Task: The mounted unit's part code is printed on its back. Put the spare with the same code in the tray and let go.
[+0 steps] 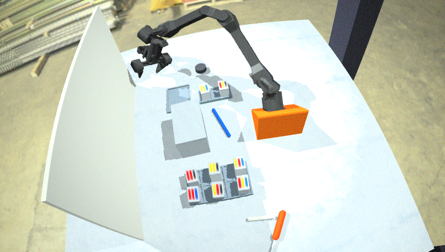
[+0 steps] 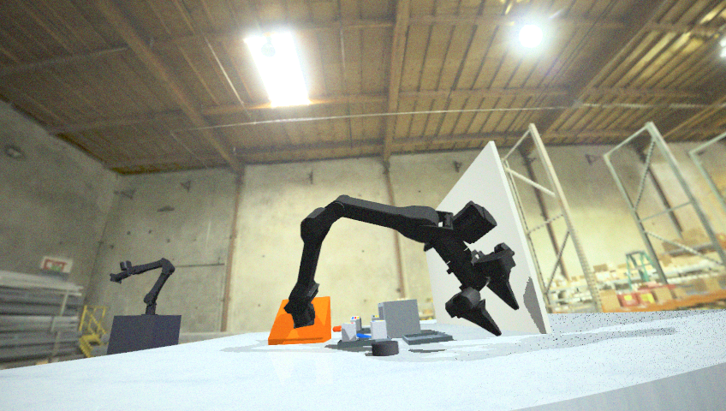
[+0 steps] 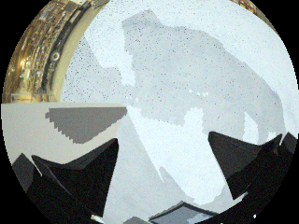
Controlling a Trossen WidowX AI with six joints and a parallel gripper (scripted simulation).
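My gripper is open and empty, above the table beyond the tray and near the white panel. The shallow tray holds nothing. A large grey box stands at its near side; no code shows on its visible faces. A rack holds several small grey blocks with coloured stripes on top, among them a red-red-black block and a red-red-blue block. A smaller rack holds two striped blocks. Which is the mounted unit, I cannot tell.
A tall white panel stands along one side. A dark puck lies beyond the small rack. A blue rod lies beside the grey box. An orange-handled tool and a pale bar lie on the near side of the large rack.
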